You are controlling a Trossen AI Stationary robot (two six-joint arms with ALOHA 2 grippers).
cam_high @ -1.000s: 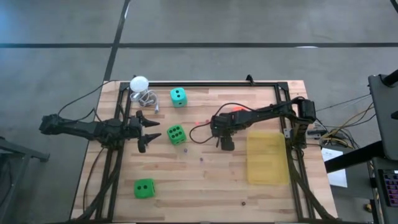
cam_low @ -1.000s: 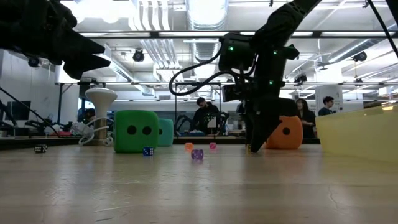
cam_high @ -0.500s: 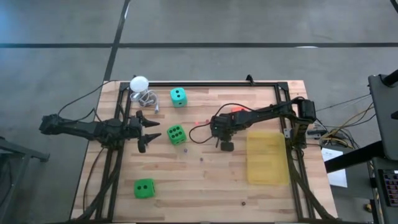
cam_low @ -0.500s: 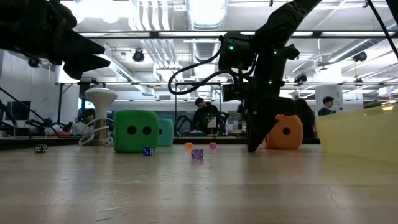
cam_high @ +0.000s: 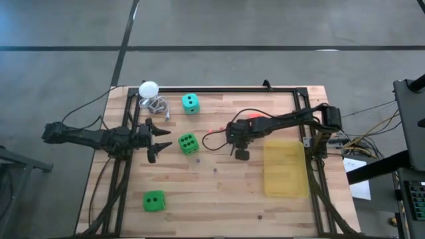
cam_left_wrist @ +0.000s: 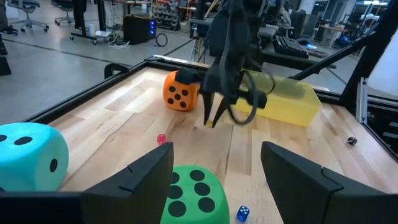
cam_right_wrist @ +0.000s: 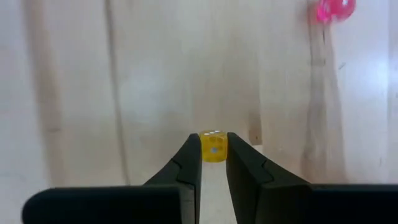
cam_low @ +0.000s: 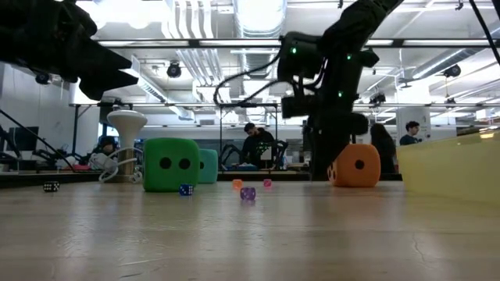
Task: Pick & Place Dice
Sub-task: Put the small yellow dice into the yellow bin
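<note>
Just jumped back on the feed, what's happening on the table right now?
The right hand is shut on a small yellow die, pinched at its fingertips just above the wooden table, beside the yellow bin. An orange-red die sits close behind that arm. The left hand waits open beside a green die. A teal die and a second green die lie untouched, with several tiny dice scattered mid-table.

Four big dice [cam_high: 188, 143], perhaps six tiny dice [cam_low: 248, 193], one corded stand
</note>
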